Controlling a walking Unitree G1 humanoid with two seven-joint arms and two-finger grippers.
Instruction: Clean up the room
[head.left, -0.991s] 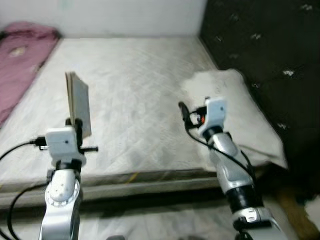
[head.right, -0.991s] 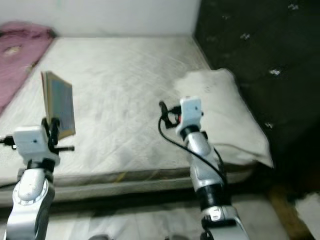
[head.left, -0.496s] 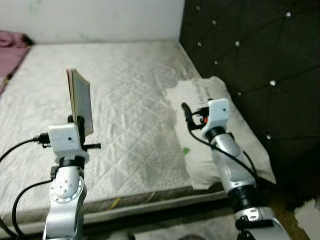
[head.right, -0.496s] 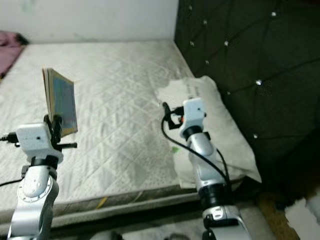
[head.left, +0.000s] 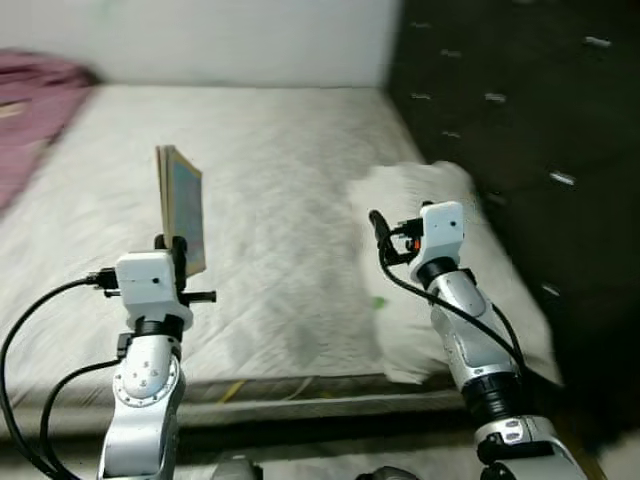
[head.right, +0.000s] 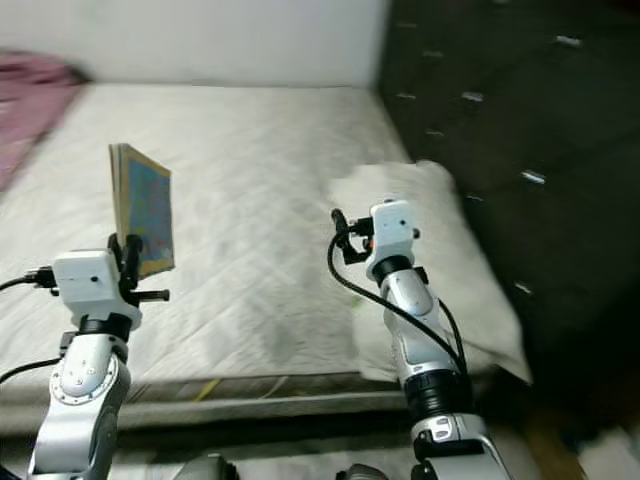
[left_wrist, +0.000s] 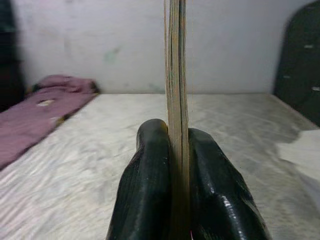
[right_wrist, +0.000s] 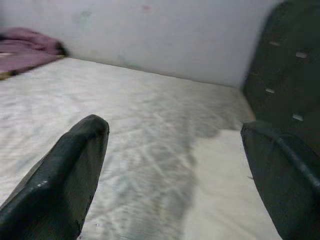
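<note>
One thin book (head.left: 181, 208) stands upright, long axis vertical, pinched in your left gripper (left_wrist: 172, 165). Your right gripper (right_wrist: 175, 180) is spread wide over the mattress (head.left: 280, 180).

Left gripper (left_wrist: 172, 150) fingers glossy black rubber (paper book (head.left: 181, 208) clamped); quilted matt cloth mattress (head.left: 280, 180) below; tufted headboard (head.left: 520, 120).

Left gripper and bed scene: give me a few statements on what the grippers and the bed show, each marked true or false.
1. The left gripper is shut on a thin book held upright. True.
2. The right gripper holds a pillow. False: its fingers are spread apart with nothing between them, above the mattress.
3. A white pillow lies by the dark tufted headboard. True.
4. A purple blanket covers the pillow. False: it lies at the far left side of the bed, apart from the pillow.
</note>
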